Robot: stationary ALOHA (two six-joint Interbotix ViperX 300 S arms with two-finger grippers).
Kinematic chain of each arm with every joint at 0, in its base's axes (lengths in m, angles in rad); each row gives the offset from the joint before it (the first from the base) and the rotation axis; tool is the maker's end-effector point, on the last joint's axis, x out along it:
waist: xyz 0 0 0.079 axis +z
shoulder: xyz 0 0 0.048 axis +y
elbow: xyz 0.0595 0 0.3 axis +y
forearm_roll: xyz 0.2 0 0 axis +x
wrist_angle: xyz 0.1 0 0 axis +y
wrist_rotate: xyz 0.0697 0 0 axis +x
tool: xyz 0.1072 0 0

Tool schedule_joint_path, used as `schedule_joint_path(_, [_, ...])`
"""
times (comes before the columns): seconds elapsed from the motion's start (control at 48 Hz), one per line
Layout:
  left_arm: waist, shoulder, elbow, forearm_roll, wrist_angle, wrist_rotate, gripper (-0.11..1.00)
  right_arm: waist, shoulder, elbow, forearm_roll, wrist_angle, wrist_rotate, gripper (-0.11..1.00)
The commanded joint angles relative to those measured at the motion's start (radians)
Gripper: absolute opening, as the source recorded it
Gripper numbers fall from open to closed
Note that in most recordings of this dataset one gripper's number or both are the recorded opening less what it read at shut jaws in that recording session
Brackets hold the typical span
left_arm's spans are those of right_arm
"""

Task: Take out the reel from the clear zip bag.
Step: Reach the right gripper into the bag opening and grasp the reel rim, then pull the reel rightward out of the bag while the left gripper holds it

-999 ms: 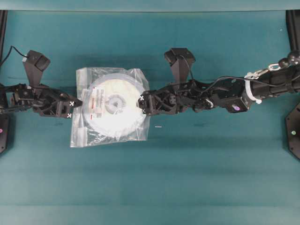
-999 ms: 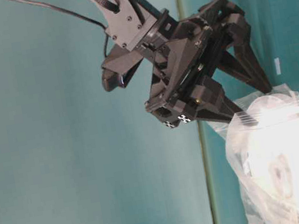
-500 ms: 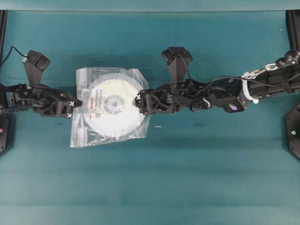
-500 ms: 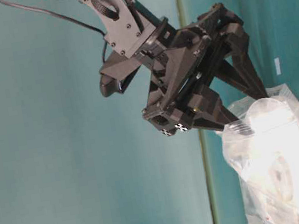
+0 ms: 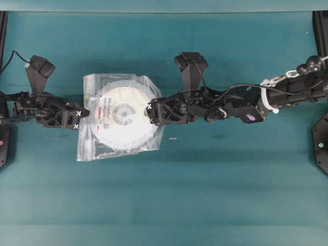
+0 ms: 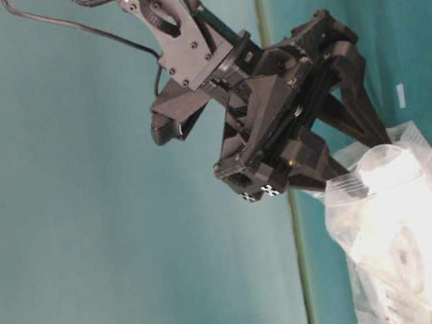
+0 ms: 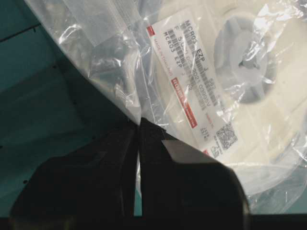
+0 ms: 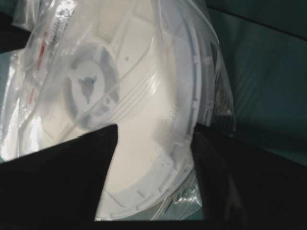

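The clear zip bag [image 5: 89,146] lies on the teal table with the reel [image 5: 124,114] inside, white label with red marks to the left of the hub. My left gripper [image 5: 85,116] is shut on the bag's left edge; the left wrist view shows the film pinched between the jaws [image 7: 139,125], with the label [image 7: 192,91] beyond. My right gripper [image 5: 150,113] is open at the bag's right edge. In the right wrist view its fingers [image 8: 62,182] stand either side of the reel's rim [image 8: 184,120]. The table-level view shows the bag [image 6: 409,238] under this gripper [image 6: 352,165].
A small white mark is on the table just right of the bag. The teal table [image 5: 205,195] stretches out in front of both arms. Black frame posts [image 5: 320,31] stand at the far corners.
My right gripper has moved a little left, over the bag's right edge and the reel's rim. The left gripper has stayed still, holding the bag's left edge.
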Motion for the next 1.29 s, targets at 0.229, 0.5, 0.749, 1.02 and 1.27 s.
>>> schedule_joint_path(0.229, [0.002, 0.000, -0.009, 0.003, -0.003, 0.002, -0.01, 0.011, -0.009, -0.012, 0.000, 0.002, 0.011, 0.14])
schedule_joint_path(0.5, [0.002, 0.000, -0.008, 0.003, -0.003, 0.002, -0.01, 0.011, -0.014, 0.003, 0.003, 0.012, 0.011, 0.01])
schedule_joint_path(0.749, [0.002, 0.000, -0.008, 0.003, -0.003, 0.002, -0.01, 0.011, -0.029, 0.029, 0.008, 0.008, 0.012, 0.01])
schedule_joint_path(1.02, [0.002, 0.000, -0.009, 0.003, -0.003, 0.002, -0.01, -0.009, -0.114, 0.153, 0.026, -0.028, 0.012, 0.01])
schedule_joint_path(1.27, [0.002, -0.002, -0.006, 0.003, -0.003, 0.002, -0.01, -0.012, -0.173, 0.241, 0.034, -0.029, 0.014, 0.01])
